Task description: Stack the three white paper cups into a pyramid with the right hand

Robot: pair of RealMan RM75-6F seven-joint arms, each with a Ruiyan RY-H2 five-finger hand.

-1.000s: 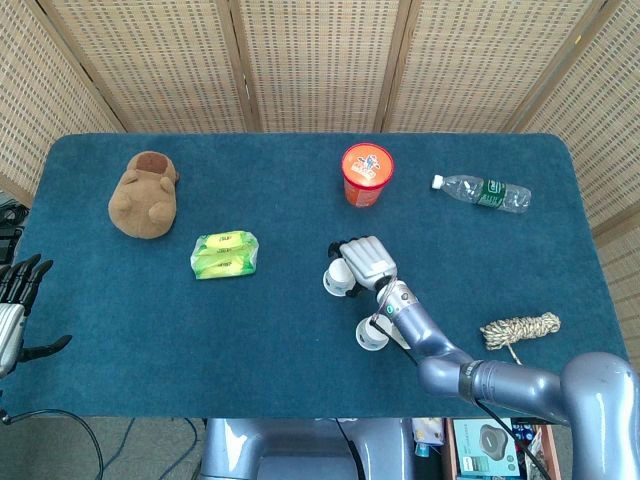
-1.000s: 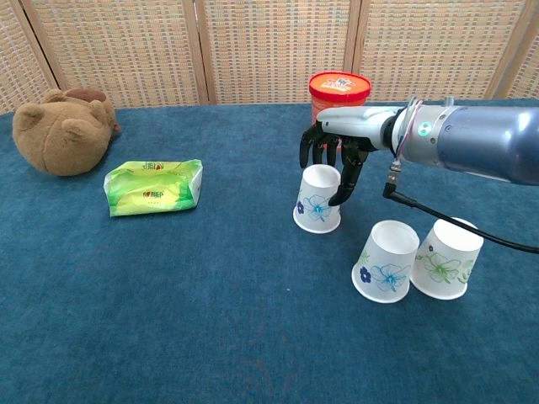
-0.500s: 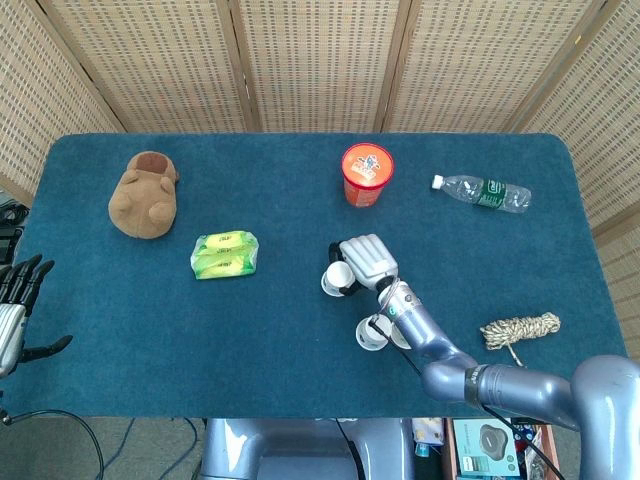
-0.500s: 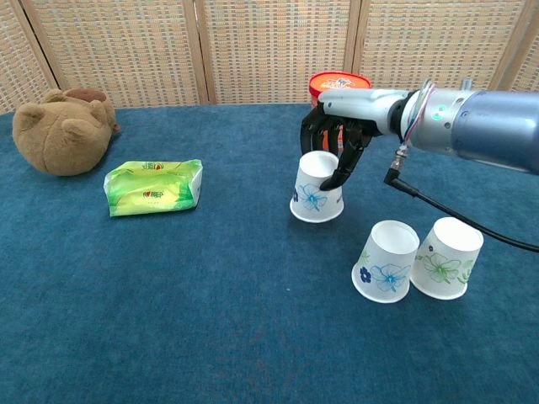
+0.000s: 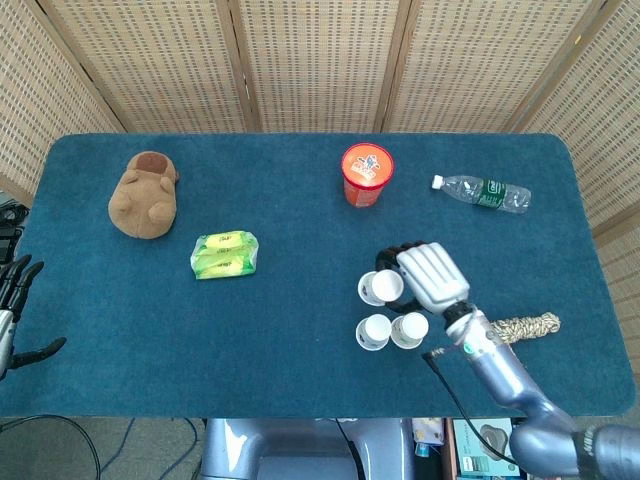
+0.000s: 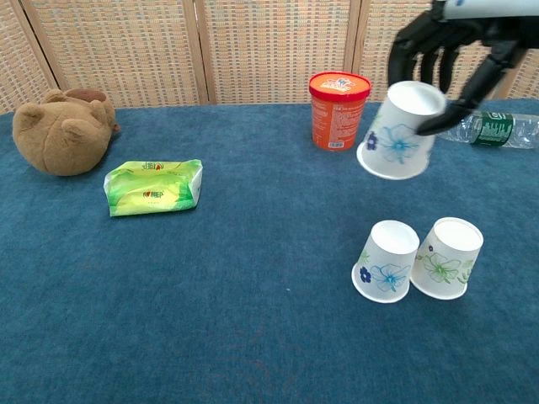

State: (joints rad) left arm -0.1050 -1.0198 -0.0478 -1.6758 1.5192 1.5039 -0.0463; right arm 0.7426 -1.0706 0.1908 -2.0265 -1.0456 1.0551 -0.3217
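Observation:
My right hand (image 6: pixel 450 42) grips an upside-down white paper cup (image 6: pixel 398 132) with a blue flower print, lifted well above the table and tilted. In the head view the same right hand (image 5: pixel 432 277) holds that cup (image 5: pixel 382 287) just beyond the other two. Those two cups (image 6: pixel 386 260) (image 6: pixel 447 257) stand upside down side by side on the blue cloth, touching; from above they show as the left cup (image 5: pixel 373 331) and the right cup (image 5: pixel 408 329). My left hand (image 5: pixel 12 300) hangs at the left table edge, fingers spread, holding nothing.
An orange tub (image 5: pixel 367 173) stands behind the cups, a plastic bottle (image 5: pixel 482 192) lies to its right. A rope coil (image 5: pixel 521 327) lies right of my forearm. A green packet (image 5: pixel 225 254) and a brown plush toy (image 5: pixel 145 194) sit on the left.
My right hand has lifted the cup off the table and carried it up and to the right, to above and just behind the two standing cups.

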